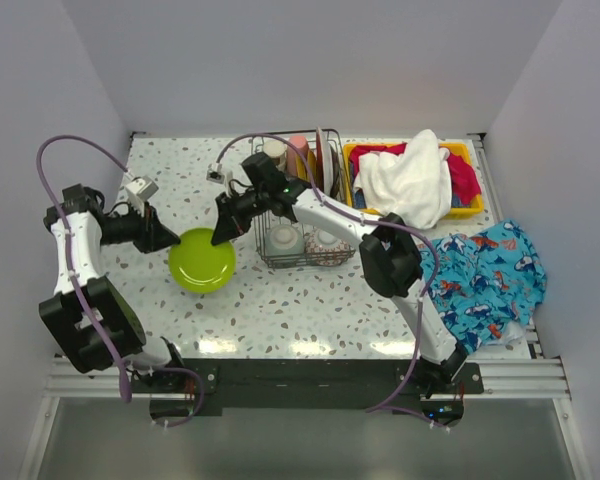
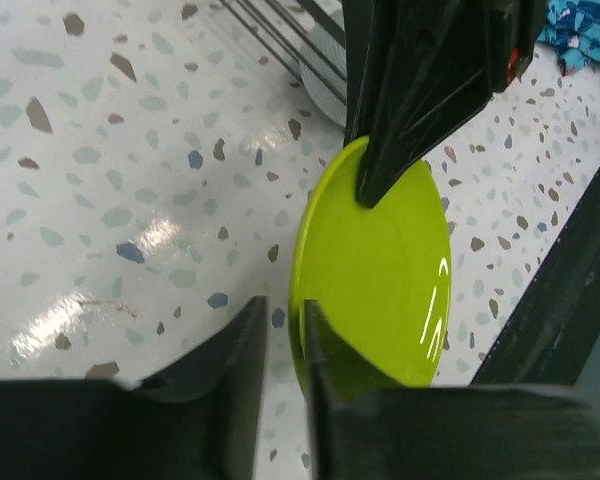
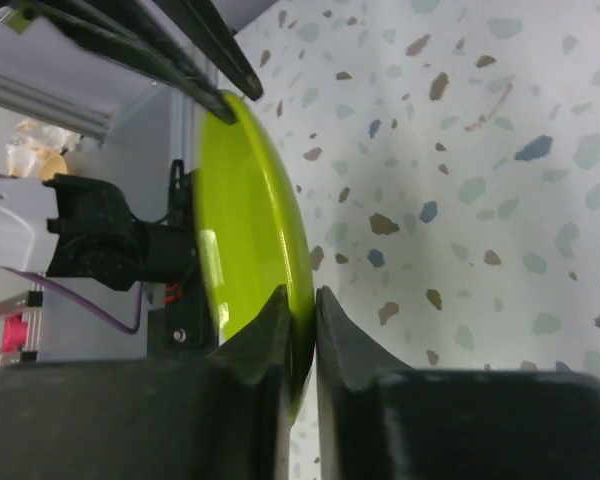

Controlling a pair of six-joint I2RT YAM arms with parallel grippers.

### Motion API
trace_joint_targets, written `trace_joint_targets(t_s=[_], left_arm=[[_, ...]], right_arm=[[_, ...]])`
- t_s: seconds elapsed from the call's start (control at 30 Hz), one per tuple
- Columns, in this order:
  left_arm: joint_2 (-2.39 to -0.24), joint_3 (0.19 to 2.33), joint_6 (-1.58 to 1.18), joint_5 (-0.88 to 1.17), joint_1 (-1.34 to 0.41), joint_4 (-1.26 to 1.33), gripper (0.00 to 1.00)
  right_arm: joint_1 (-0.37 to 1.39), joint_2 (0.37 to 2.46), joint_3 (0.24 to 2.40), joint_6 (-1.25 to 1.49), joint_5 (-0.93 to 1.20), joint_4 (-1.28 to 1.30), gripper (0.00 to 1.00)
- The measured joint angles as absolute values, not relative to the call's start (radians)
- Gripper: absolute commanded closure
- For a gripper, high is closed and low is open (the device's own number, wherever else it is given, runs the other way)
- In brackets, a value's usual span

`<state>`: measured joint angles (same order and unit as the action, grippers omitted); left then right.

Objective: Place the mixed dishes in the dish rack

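The lime-green plate [image 1: 202, 260] hangs tilted just above the table between both arms, left of the dish rack [image 1: 263, 240]. My right gripper [image 1: 220, 237] is shut on the plate's far right rim; in the right wrist view both of its fingers pinch the rim [image 3: 301, 292] of the plate [image 3: 245, 220]. My left gripper [image 1: 175, 243] straddles the opposite rim [image 2: 282, 305] with its jaws slightly apart: one finger lies against the plate [image 2: 380, 270], the other stands off it with table showing between. Upright plates [image 1: 325, 160], a pink cup [image 1: 298, 150] and bowls [image 1: 285, 238] sit in the rack.
A yellow bin [image 1: 460, 210] holding a white cloth [image 1: 410, 175] and a red one stands right of the rack. The blue fish-print cloth [image 1: 485, 280] lies at the table's right edge. White walls close off the left, the right and the back.
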<state>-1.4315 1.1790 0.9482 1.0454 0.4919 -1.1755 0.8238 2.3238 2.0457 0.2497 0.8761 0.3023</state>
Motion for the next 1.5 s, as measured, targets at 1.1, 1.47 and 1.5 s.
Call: trace_joint_targets(t_s=[1.1, 1.47, 1.5], left_arm=[[-1.195, 1.225, -0.183, 0.605, 0.490, -0.289, 0.00], [-1.212, 1.224, -0.183, 0.605, 0.487, -0.286, 0.00], [-1.213, 1.224, -0.182, 0.604, 0.486, -0.287, 0.00]], right_arm=[[0.823, 2.125, 2.213, 0.297, -0.730, 0.504, 1.00], [0.823, 2.238, 2.255, 0.276, -0.942, 0.570, 1.00], [0.823, 2.238, 2.255, 0.275, -0.958, 0.572, 1.00]])
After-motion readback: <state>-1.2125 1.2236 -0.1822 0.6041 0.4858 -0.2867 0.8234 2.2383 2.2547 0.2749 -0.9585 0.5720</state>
